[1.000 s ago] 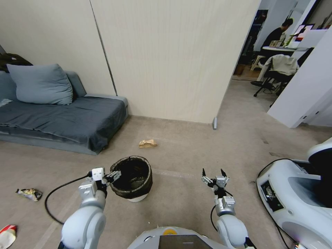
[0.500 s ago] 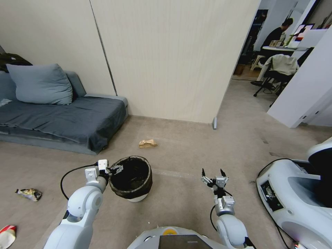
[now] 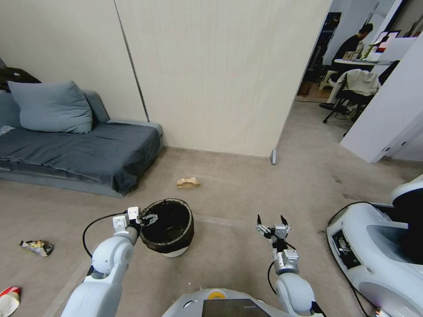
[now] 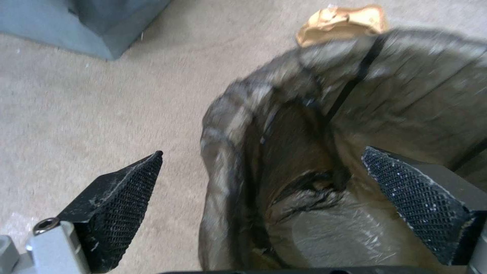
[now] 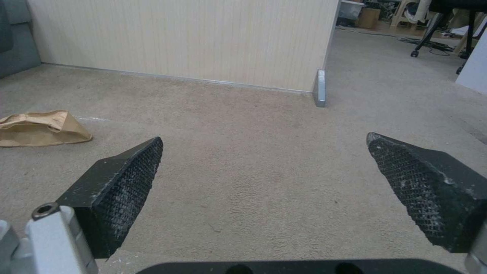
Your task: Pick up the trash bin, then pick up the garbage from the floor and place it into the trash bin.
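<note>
The trash bin [image 3: 190, 225], a small white bucket lined with a dark bag, stands on the carpet in front of me. My left gripper [image 3: 147, 219] is open at the bin's near-left rim. In the left wrist view, the left gripper [image 4: 263, 152] has one finger outside the bin [image 4: 406, 99] and one inside. My right gripper [image 3: 272, 221] hangs open over bare carpet to the bin's right, empty [image 5: 264, 137]. Garbage lies around: a tan crumpled bag [image 3: 188, 182] [image 4: 340, 21] [image 5: 40, 127] beyond the bin, a dark multicoloured wrapper [image 3: 37, 246] and a red-and-white wrapper [image 3: 9, 299] far left.
A grey sofa [image 3: 79, 149] with a cushion stands at the left against the wall. A panelled partition [image 3: 220, 79] rises behind the bin. Another white robot [image 3: 374, 255] sits close at the right. A doorway at the back right opens onto an office.
My left arm has swung its elbow outward and brought the gripper down and right onto the bin's rim. The bin and my right arm have stayed put.
</note>
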